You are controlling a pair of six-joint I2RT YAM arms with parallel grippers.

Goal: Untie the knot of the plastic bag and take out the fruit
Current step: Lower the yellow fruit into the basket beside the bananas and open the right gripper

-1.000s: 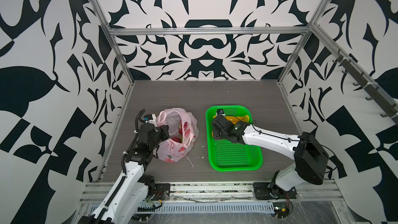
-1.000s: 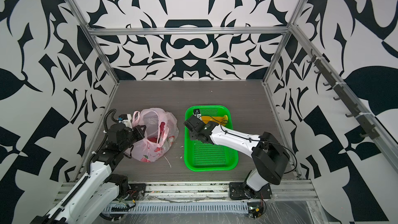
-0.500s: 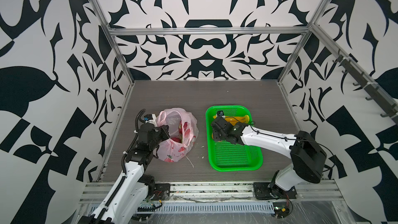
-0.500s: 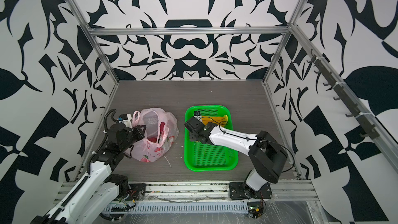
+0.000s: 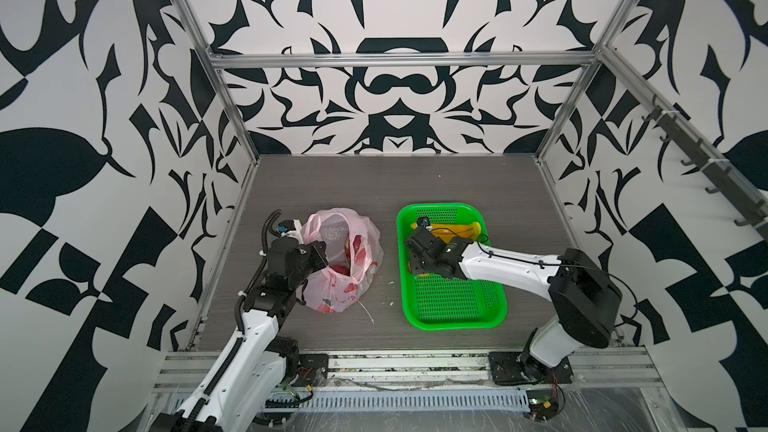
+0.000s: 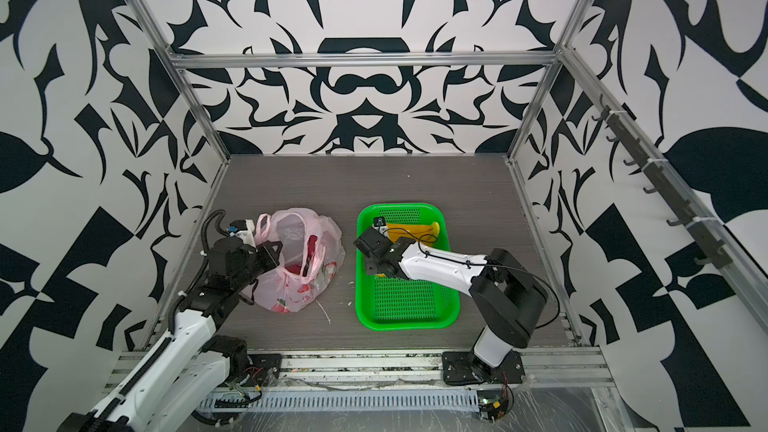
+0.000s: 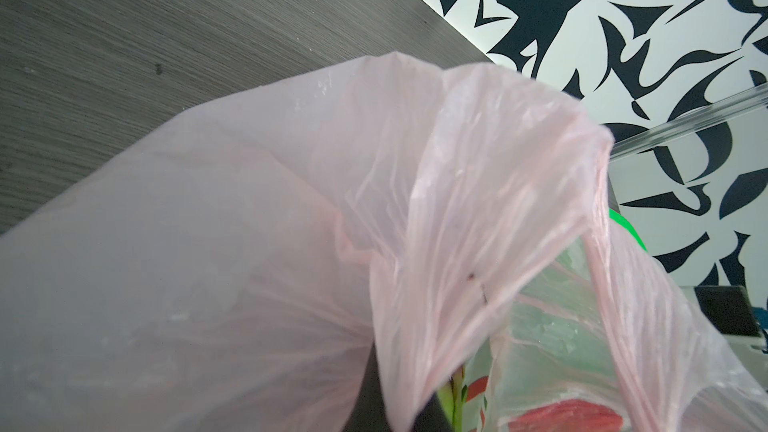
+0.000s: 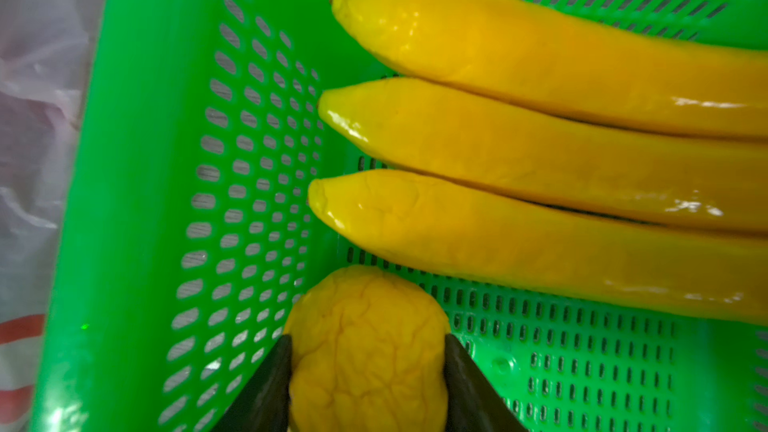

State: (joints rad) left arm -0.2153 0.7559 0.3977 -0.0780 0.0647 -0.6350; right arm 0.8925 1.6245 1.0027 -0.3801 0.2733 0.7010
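Observation:
The pale pink plastic bag lies left of centre, mouth open and handle loops loose; no knot shows. Something magenta-red lies inside it, with a green tip showing in the left wrist view. My left gripper is shut on the bag's rim film at the mouth's left side. Yellow bananas lie in the green basket's far end. My right gripper is shut on the bumpy yellow citrus, low in the basket beside the bananas.
The green perforated basket stands right of centre, its near half bare. A thin white strip and small crumbs lie on the grey table between bag and basket. Patterned walls and metal rails enclose the table.
My right gripper has lowered the fruit slightly into the basket while my left gripper keeps its hold in place.

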